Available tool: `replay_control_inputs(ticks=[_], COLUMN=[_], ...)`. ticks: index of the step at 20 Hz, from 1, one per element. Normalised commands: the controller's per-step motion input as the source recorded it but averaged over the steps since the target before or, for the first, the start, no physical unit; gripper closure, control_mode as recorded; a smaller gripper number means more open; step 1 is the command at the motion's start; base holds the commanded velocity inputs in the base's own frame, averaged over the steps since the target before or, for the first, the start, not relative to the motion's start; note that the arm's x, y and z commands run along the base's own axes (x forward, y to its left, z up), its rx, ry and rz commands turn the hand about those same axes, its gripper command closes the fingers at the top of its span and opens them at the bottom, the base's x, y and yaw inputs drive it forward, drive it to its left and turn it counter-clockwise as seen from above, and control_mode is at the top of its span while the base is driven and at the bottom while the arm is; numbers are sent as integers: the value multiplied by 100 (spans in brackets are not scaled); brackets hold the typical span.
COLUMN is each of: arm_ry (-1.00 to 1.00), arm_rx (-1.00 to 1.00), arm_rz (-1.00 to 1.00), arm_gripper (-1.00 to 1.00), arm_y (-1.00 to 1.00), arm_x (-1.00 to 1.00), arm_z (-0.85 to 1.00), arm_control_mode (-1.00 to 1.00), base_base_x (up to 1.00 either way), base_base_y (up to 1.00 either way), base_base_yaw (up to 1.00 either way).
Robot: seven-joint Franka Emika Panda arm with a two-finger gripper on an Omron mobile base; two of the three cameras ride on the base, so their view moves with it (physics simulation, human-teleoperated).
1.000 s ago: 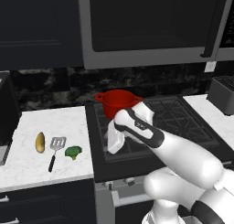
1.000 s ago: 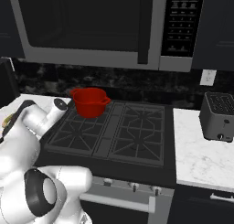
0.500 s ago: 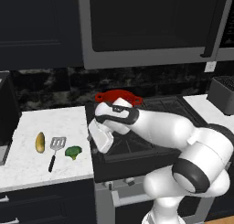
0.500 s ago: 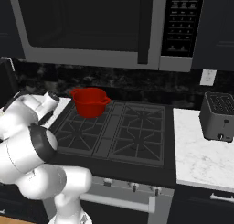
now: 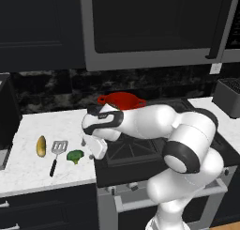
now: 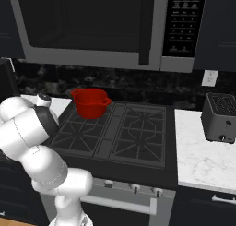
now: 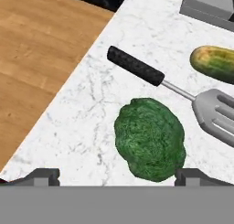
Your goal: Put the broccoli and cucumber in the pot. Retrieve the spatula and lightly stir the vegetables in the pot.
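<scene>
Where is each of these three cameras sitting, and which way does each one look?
Left base view: behind the arm to its left, looking forward and down at the counter with broccoli, spatula, cucumber; the arm crosses from the right.
Right base view: behind to its right, over the stove; the arm's at left.
Hand view: on the hand, above the broccoli; fingertips at bottom.
Both base views share the pot.
</scene>
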Motion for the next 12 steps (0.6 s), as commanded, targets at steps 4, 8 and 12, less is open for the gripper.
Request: replay_control_inputs(ticks=[4, 8, 12], arm_ry=[-22, -16, -10], arm_rx=[-8, -1, 0], arm_rz=[8, 15, 12], arm_gripper=[-100, -100, -100], arm_y=[8, 37, 31], arm_x=[21, 21, 30], arm_z=[-37, -42, -26], arm_control_mode=[-100, -100, -100], base_base_x=[0, 0, 0], base_base_y=[0, 0, 0], base_base_yaw=[0, 0, 0])
